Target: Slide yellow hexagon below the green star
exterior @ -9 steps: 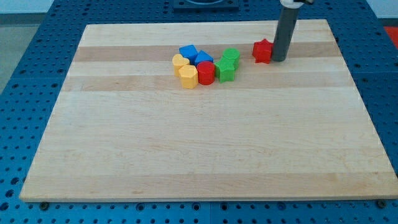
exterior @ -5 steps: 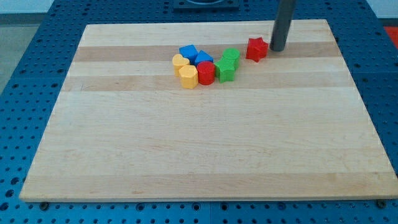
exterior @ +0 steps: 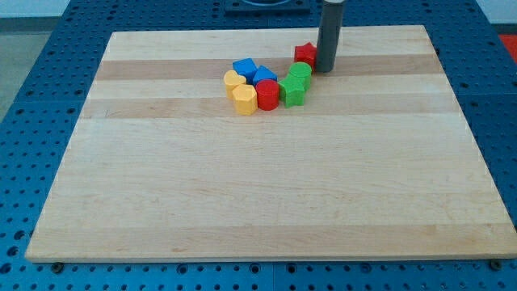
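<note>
Yellow hexagon (exterior: 244, 99): sits at the view's lower left of the cluster, touching a second yellow block (exterior: 233, 79) above it and a red block (exterior: 267, 94) on its right.
Claw: there is none on this arm, so nothing is gripped or held; it ends in a plain rod.
My tip (exterior: 325, 70): down on the counter (exterior: 242, 202), just right of the red star (exterior: 304, 54), close above-right of the upper green block (exterior: 300, 73), and well apart from the hexagon.
Green star (exterior: 293, 92): on the cluster's right edge, directly under the upper green block, with the red block on its left.
Blue blocks: two, (exterior: 244, 67) and (exterior: 264, 76), at the cluster's top.
Handling: the hexagon looks small, light, rigid and likely to slide easily on smooth wood. It can only be pushed, probably best from its left flat face, aimed right and slightly down to skirt the red block.
Risk: an off-centre push could spin it or drag its neighbours.
Change: the tip has travelled left along the counter's top, carrying the red star left and upward; the cluster has not moved.
</note>
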You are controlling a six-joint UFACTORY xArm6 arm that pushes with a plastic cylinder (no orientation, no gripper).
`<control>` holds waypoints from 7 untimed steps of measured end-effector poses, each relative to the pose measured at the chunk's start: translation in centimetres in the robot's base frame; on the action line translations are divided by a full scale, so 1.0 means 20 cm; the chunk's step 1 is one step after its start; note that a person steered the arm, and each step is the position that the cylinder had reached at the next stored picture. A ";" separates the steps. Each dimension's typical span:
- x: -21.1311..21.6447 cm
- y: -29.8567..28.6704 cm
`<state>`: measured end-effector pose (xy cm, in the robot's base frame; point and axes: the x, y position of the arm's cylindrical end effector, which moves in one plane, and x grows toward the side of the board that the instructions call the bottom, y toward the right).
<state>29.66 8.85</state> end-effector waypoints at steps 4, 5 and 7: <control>-0.25 0.09; -0.24 0.05; -0.19 0.04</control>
